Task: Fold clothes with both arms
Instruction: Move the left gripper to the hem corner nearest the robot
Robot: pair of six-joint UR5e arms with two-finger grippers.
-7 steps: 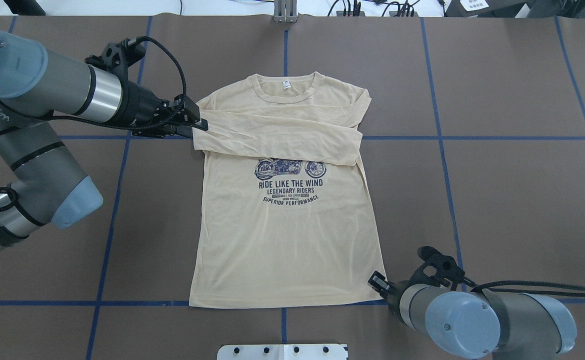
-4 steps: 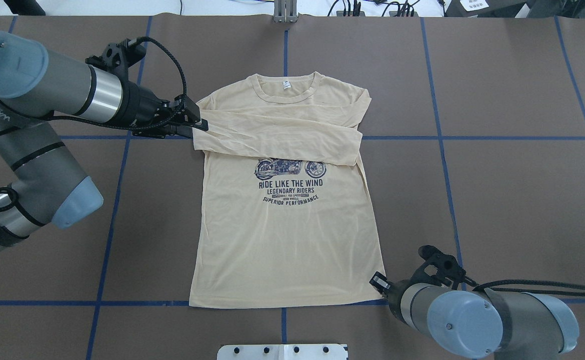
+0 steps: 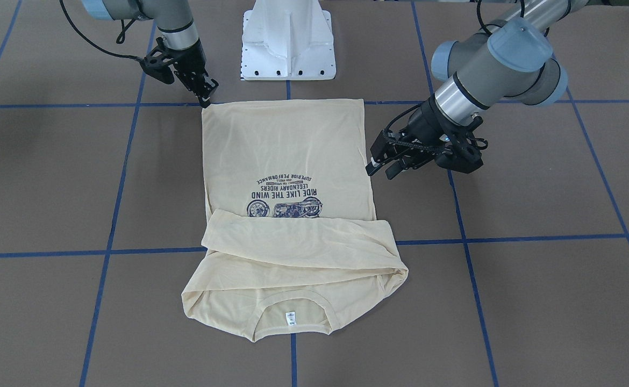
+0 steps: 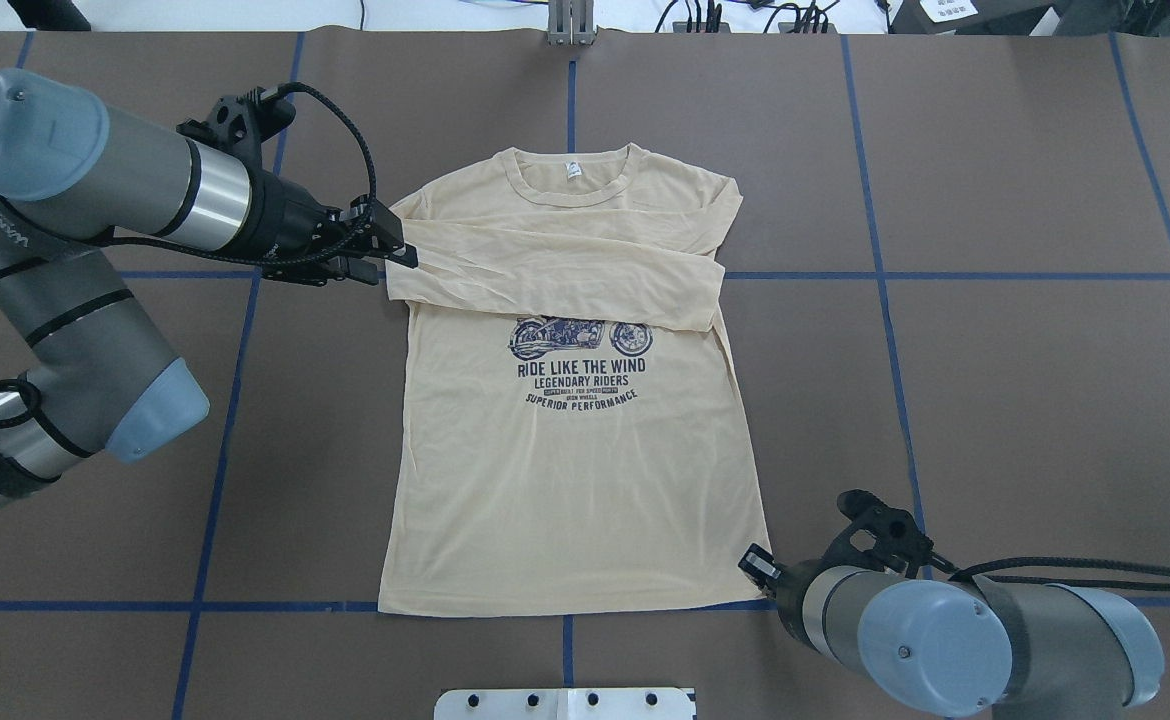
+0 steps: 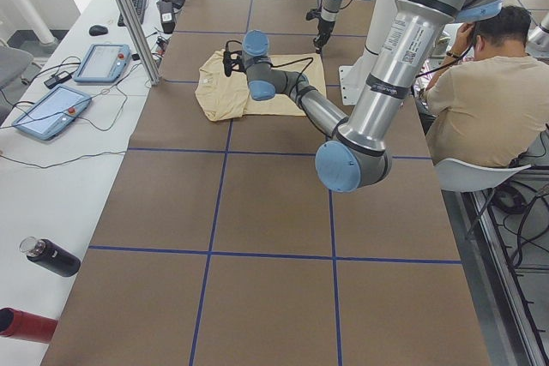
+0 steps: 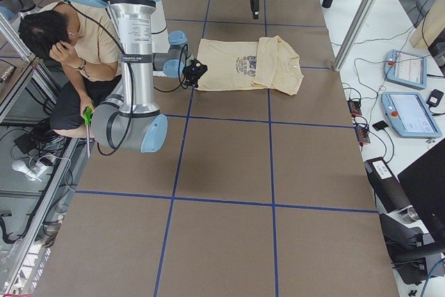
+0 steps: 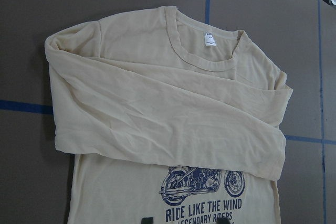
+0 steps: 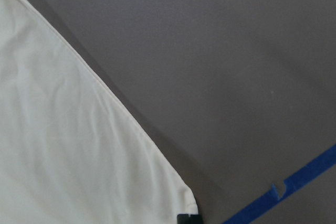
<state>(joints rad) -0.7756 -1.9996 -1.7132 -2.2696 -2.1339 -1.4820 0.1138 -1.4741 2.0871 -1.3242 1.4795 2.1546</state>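
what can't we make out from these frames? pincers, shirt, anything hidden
- Right pincer: shut, but whether it holds the hem corner of the T-shirt is unclear. In the overhead view its own wrist covers it, in the front-facing view the pincer shows but not whether cloth is between its tips, and the right wrist view cuts it off at the bottom edge.
- Top of the chest print: covered by the folded sleeves in every view.
- Neck label text: too small.

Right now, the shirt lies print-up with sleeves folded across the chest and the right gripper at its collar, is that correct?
Not quite: the overhead view shows the right gripper at the shirt's hem corner, not its collar. The shirt does lie print-up with sleeves folded across the chest.
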